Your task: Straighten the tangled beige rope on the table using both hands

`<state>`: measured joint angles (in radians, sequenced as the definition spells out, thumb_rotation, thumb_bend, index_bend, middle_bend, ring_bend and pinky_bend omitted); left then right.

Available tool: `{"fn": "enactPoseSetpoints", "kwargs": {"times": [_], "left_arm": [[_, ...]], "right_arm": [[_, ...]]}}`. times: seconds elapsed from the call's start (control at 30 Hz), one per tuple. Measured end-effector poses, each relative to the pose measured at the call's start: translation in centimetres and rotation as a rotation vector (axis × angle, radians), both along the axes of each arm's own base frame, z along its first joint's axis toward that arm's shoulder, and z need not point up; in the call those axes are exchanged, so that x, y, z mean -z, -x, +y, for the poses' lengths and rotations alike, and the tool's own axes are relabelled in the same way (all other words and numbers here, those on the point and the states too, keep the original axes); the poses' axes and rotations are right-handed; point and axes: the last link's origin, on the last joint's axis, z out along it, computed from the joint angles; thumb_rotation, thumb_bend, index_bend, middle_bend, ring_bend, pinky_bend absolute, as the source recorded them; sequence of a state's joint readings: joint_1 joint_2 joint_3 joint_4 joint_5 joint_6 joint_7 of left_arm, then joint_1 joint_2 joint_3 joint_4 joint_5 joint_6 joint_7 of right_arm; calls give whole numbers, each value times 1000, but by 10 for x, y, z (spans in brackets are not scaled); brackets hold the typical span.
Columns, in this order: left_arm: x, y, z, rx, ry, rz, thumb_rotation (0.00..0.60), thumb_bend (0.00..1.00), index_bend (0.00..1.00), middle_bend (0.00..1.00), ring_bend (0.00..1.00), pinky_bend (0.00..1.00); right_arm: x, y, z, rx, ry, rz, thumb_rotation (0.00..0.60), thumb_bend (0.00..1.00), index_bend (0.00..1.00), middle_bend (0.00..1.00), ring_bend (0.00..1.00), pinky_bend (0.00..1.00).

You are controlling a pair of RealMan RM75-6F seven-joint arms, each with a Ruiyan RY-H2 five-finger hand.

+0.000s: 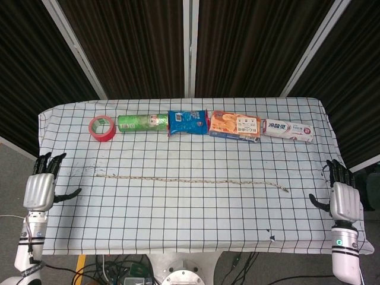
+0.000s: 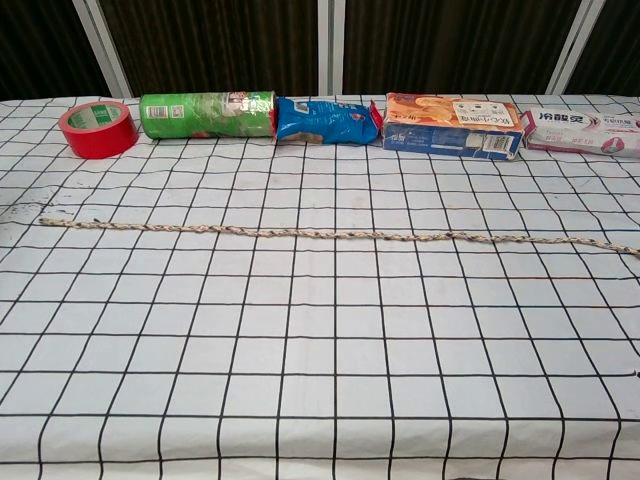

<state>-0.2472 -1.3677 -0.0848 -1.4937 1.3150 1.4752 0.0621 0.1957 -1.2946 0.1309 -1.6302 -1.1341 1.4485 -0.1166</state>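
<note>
The beige rope [image 1: 190, 180] lies stretched out in one nearly straight line across the middle of the checked tablecloth, running from left to right [image 2: 330, 235]. Nothing holds it. My left hand [image 1: 40, 189] hangs over the table's left edge, fingers spread and empty. My right hand [image 1: 343, 199] stands over the right edge, also with fingers apart and holding nothing. Both hands are well apart from the rope's ends. Neither hand appears in the chest view.
Along the table's back edge stand a red tape roll [image 1: 102, 127], a green can on its side [image 1: 142, 123], a blue snack bag [image 1: 189, 122], an orange box [image 1: 235, 126] and a toothpaste box [image 1: 289, 130]. The checked cloth [image 1: 178, 219] covers the table.
</note>
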Motion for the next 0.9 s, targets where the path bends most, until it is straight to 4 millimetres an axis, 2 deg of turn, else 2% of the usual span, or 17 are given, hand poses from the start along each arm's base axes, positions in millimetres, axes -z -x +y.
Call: {"fn": "enactPoseSetpoints", "kwargs": {"times": [0.13,0.33,0.9], "left_arm": [[-6,7,-14,-33,-11,2,491,0,103,129,0,20],[-9,16,-22,-54,-2,24,483,0,104,124,0,17],[-7,17,-25,-41,38,90,485,0,104,120,0,16]], "right_arm": [[0,4,7,-2,0,-4,600,169,0,0,0,0],[0,7,13,3,-8,10,600,188,0,0,0,0],[8,3,13,-31,-52,57,600,188,0,0,0,0]]}}
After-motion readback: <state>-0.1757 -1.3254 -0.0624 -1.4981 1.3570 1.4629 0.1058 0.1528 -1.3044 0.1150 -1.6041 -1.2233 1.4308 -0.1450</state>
